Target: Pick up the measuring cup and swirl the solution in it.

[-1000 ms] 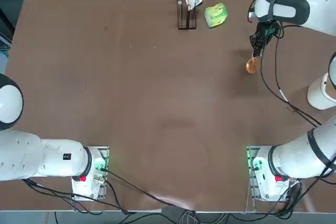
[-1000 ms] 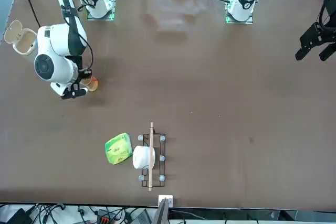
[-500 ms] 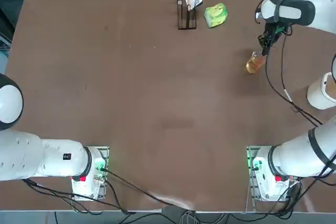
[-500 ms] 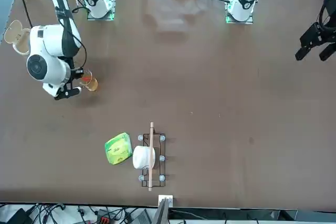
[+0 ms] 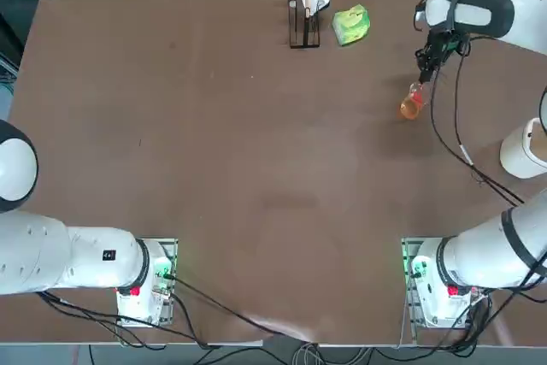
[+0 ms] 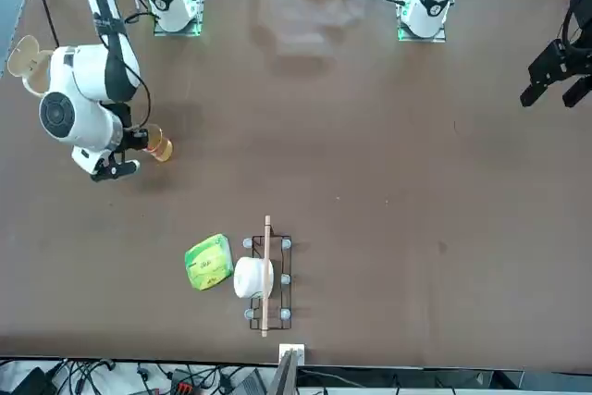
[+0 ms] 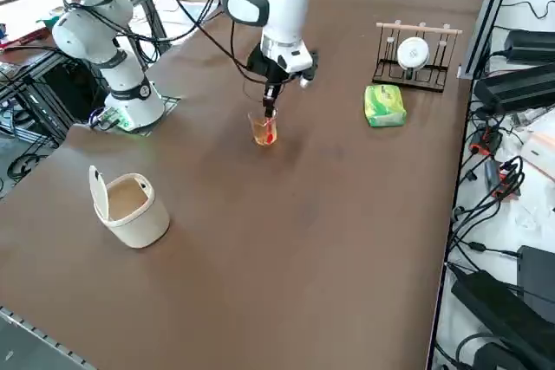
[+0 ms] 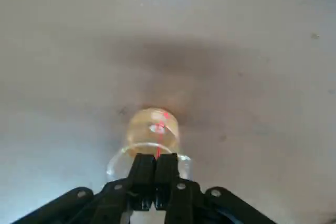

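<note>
The measuring cup [image 5: 411, 105] is a small clear glass vessel, and the orange solution [image 7: 264, 137] sits in its lower part. My right gripper [image 5: 417, 89] is shut on its rim from above, over the far right part of the table. In the right side view the cup [image 7: 264, 129] hangs just under the gripper [image 7: 270, 113]. Its shadow lies apart from it on the table, so it is off the surface. The wrist view looks down past the shut gripper [image 8: 155, 174] into the cup [image 8: 153, 128]. From the front, the cup [image 6: 159, 146] shows beside the gripper [image 6: 145, 141].
A white lidded cup [image 5: 523, 150] stands near the table's right edge. At the far edge lie a green and yellow lump [image 5: 352, 24] and a wire rack [image 5: 302, 21] with a white piece and a wooden stick. Cables hang from the right arm toward its base.
My right wrist has swung toward the robot's right side and changed its tilt. The cup stays held in nearly the same spot.
</note>
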`<control>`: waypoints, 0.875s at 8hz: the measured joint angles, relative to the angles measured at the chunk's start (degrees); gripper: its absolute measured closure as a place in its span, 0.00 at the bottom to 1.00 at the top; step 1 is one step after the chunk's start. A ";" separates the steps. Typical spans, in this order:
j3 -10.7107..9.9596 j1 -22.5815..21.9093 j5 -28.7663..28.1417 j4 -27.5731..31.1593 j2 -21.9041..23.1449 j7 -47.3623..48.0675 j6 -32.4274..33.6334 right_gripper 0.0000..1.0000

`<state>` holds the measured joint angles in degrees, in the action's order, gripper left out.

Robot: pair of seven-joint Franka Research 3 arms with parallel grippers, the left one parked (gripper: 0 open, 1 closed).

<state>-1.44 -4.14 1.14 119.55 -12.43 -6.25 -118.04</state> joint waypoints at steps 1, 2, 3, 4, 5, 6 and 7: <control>0.13 -0.02 -1.08 0.00 0.01 0.40 0.17 0.98; 0.27 -0.03 -1.44 0.00 0.03 1.01 0.82 0.98; 0.42 -0.03 -1.60 -0.01 0.03 1.23 2.53 0.98; 0.46 -0.03 -1.68 -0.01 0.04 1.27 4.57 0.98; 0.46 -0.02 -1.70 -0.01 0.07 1.29 6.08 0.98; 0.45 0.01 -1.70 -0.02 0.16 1.29 7.12 0.98; 0.38 0.04 -1.70 -0.02 0.26 0.91 7.66 0.98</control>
<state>-1.06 -4.10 -0.56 119.53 -12.17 -5.34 -110.38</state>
